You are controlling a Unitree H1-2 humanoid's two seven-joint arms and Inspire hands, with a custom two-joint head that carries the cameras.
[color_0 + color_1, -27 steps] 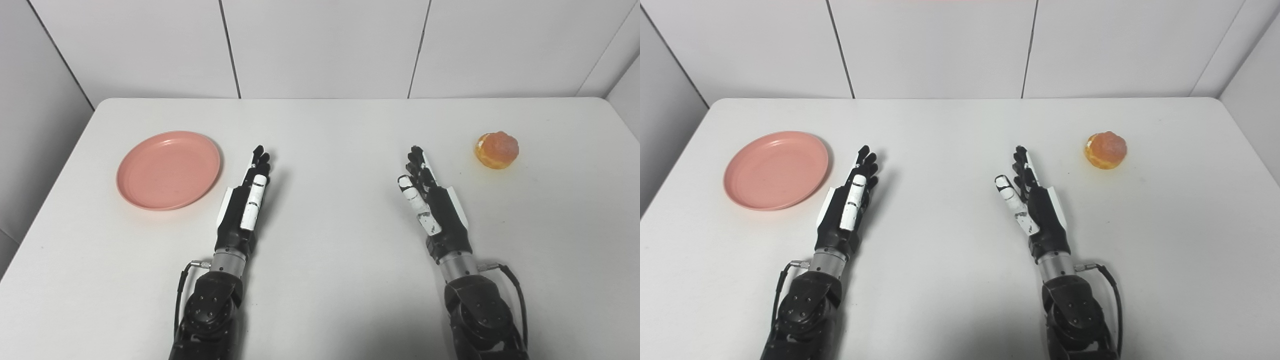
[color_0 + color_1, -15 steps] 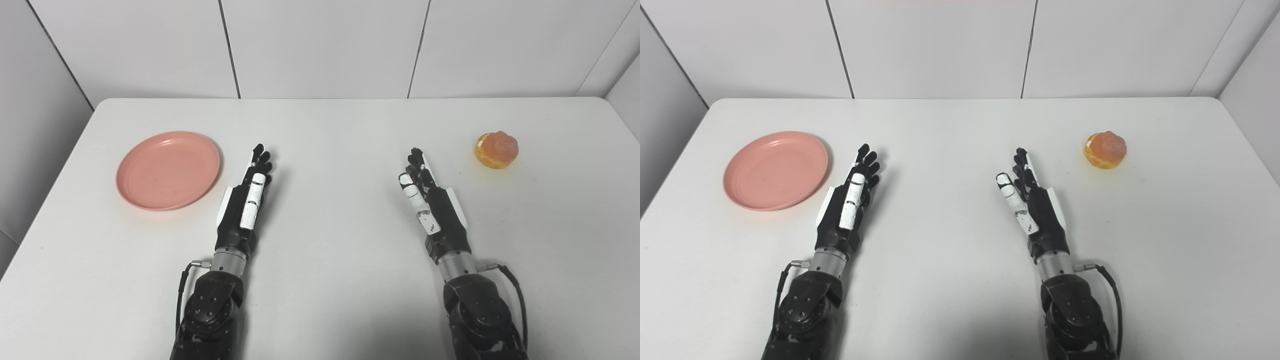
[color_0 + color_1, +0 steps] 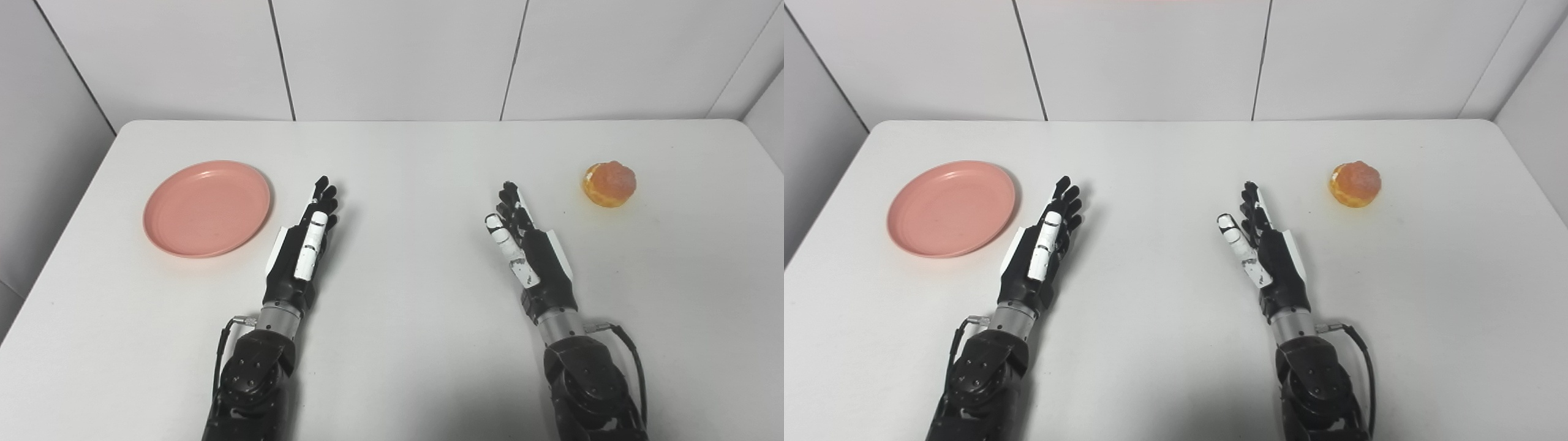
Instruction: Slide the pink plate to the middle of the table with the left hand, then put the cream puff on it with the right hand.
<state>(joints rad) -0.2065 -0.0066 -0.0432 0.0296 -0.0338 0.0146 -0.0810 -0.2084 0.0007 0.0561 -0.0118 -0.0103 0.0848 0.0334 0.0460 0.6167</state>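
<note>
The pink plate (image 3: 206,208) is round and shallow, a salmon pink with a low raised rim, and nothing lies in it. It rests flat on the left side of the white desk (image 3: 404,153), well away from the middle. The cream puff (image 3: 609,183) sits at the far right of the desk — a small domed pastry, golden-orange, with a paler band showing at its left edge. Plate and puff lie well apart, on opposite sides, at about the same depth.

Between them are the two hands. The left hand (image 3: 303,248) is just to the right of the plate and apart from it, fingers stretched straight ahead and close together, holding nothing. The right hand (image 3: 527,245) is to the left of the cream puff, near it but not touching, likewise extended and empty, with its thumb (image 3: 501,229) angled a little toward the centre. Both dark forearms reach in from the near edge.

The middle of the desk between the hands is bare white surface — behind the desk stand plain pale wall panels (image 3: 392,55).
</note>
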